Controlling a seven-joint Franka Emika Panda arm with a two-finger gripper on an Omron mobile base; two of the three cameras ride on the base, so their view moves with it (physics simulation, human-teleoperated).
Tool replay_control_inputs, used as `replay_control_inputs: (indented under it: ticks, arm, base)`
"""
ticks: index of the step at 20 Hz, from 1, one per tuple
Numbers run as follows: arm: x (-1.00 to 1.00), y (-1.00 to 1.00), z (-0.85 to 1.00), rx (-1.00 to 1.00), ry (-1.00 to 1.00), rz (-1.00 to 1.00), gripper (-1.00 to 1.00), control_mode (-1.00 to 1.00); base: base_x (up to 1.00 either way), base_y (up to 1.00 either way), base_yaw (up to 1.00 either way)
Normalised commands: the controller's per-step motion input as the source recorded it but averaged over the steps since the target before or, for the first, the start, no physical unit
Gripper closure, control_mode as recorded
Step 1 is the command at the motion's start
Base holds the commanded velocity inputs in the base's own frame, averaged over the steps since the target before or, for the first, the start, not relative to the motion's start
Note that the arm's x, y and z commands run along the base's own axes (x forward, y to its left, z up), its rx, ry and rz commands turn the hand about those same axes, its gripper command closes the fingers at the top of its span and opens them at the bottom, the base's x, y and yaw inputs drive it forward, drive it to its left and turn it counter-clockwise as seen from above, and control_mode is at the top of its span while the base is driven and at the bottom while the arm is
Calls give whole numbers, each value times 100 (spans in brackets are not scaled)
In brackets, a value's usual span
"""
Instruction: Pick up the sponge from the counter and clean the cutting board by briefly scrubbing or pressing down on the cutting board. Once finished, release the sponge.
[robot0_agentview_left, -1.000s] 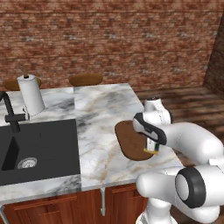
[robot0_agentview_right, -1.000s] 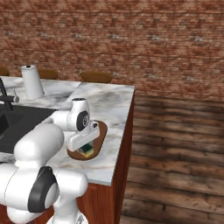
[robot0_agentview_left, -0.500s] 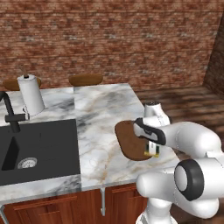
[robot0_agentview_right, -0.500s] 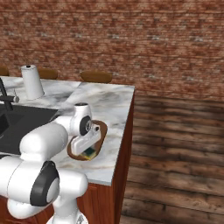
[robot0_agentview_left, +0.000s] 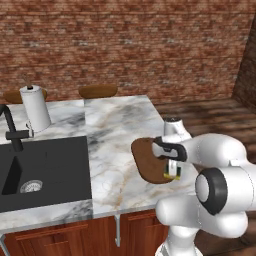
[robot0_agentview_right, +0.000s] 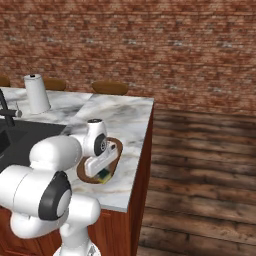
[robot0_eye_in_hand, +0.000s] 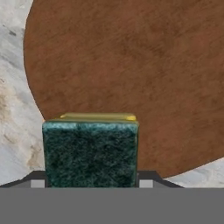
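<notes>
Lowered since the earlier frames, the gripper now presses the sponge onto the cutting board — left base view. Right base view: sponge at the board's near end. Hand view — fingers pinch the sponge against the board.

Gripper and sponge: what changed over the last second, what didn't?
The gripper came down with the sponge clamped between its fingers, lowering it onto the near end of the cutting board. Nothing was let go. The board, the paper towel roll, the sink and the counter stayed put, and the base did not move.
</notes>
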Motion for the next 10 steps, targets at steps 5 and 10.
replay_control_inputs:
  ticks: [5, 10]
  arm:
    - [40, 0, -14, 0, 0, 0, 100, -100]
    - [41, 0, -14, 0, 0, 0, 100, -100]
  base:
    - [0, 0, 0]
    - [0, 0, 0]
